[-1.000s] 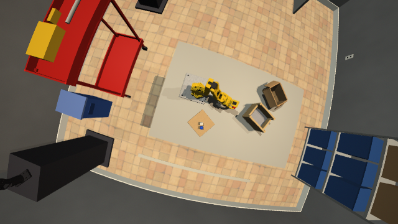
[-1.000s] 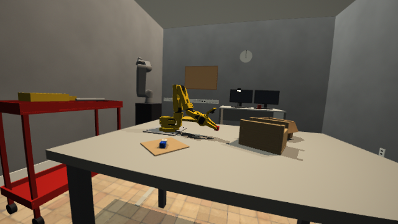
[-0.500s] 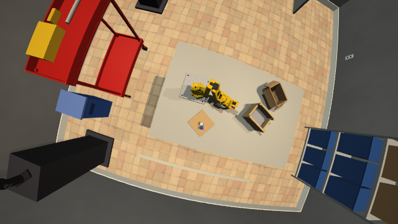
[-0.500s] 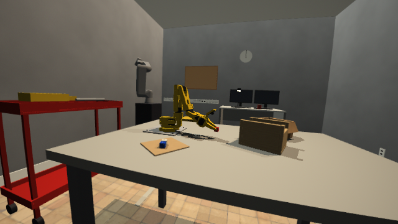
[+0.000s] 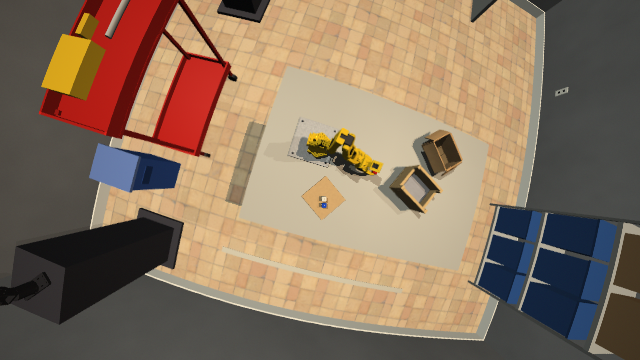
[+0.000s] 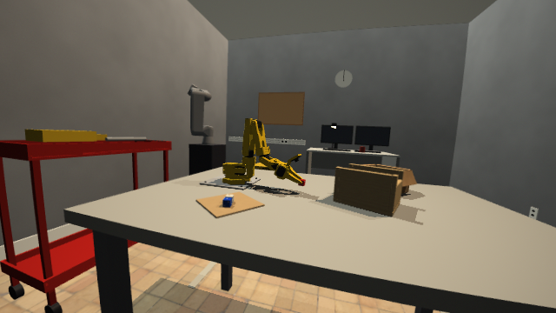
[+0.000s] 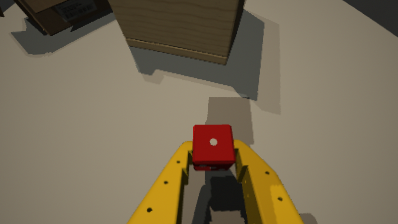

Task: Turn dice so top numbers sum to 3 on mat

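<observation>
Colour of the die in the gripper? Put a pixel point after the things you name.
Red (image 5: 374,173) (image 6: 302,183) (image 7: 213,150), one white pip showing; clearest in the wrist view.

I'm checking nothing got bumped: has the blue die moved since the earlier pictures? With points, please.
No, the blue die (image 5: 324,205) (image 6: 228,201) sits at the same spot on the mat (image 5: 312,196) (image 6: 248,204), beside the white die (image 5: 324,199) (image 6: 229,196).
</observation>
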Robot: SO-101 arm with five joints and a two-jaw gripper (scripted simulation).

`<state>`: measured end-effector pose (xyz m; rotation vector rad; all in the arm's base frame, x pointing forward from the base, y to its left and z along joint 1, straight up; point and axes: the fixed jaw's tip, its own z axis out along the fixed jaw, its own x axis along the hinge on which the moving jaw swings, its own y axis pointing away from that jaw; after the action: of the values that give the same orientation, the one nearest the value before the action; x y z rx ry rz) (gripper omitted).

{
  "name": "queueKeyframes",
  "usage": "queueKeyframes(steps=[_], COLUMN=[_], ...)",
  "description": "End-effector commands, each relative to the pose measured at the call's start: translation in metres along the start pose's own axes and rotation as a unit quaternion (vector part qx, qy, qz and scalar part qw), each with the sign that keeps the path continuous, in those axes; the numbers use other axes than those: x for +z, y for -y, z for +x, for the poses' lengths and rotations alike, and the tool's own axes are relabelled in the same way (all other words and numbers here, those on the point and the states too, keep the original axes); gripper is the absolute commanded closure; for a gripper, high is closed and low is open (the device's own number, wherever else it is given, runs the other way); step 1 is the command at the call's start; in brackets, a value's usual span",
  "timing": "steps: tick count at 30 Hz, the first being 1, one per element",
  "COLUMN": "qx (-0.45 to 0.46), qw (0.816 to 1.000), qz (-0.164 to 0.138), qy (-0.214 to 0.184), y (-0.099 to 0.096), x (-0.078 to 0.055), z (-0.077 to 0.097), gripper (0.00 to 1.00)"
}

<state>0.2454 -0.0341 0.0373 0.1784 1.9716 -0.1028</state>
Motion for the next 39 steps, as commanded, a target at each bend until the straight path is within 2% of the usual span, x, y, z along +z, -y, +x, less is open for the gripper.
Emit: queueKeyframes(steps=[1, 39], qx=[-0.002, -0.002], qw=[1.000, 1.000], qz=[0.005, 0.004], qy=[0.003, 0.003], y=[0.003, 0.003], x=[0.001, 0.006], z=[0.001, 0.014], gripper=[1.00, 1.00])
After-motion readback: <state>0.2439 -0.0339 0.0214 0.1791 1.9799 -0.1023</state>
